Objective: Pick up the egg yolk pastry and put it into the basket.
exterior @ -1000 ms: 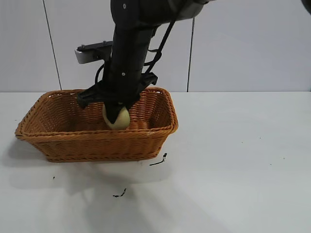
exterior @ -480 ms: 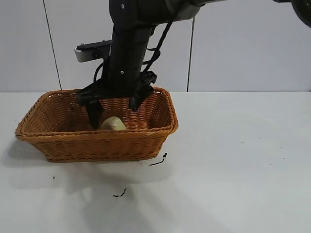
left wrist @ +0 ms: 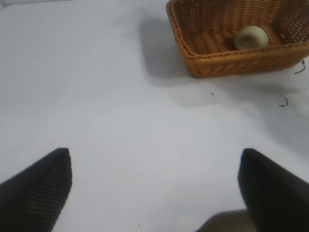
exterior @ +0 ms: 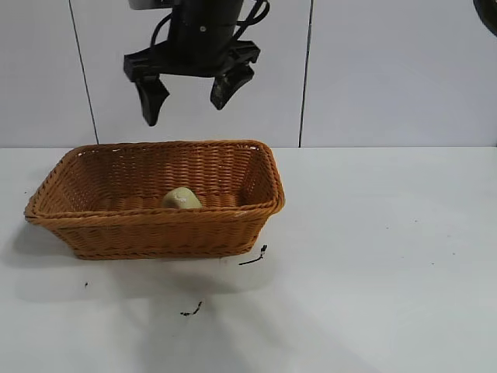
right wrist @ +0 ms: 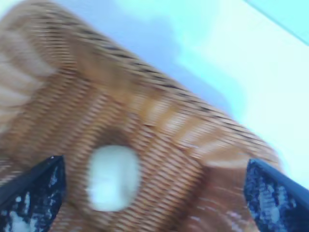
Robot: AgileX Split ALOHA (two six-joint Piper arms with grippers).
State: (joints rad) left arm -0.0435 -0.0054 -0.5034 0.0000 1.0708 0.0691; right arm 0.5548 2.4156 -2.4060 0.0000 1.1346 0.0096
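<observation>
The egg yolk pastry (exterior: 181,199), a small pale yellow-green dome, lies on the floor of the orange-brown wicker basket (exterior: 155,215), near its middle. My right gripper (exterior: 184,109) is open and empty, high above the basket and straight over the pastry. In the right wrist view its fingers (right wrist: 34,193) frame the pastry (right wrist: 114,178) on the basket's weave (right wrist: 159,92). My left gripper (left wrist: 154,193) is open and empty over bare table, well away from the basket (left wrist: 231,53) and the pastry (left wrist: 251,37); it is out of the exterior view.
The basket stands at the left of a white table (exterior: 373,256). Two small dark scraps (exterior: 252,256) lie on the table just in front of the basket. A pale panelled wall closes the back.
The right gripper opened and let go of the pastry, which dropped onto the basket floor. The gripper then rose well clear of the basket.
</observation>
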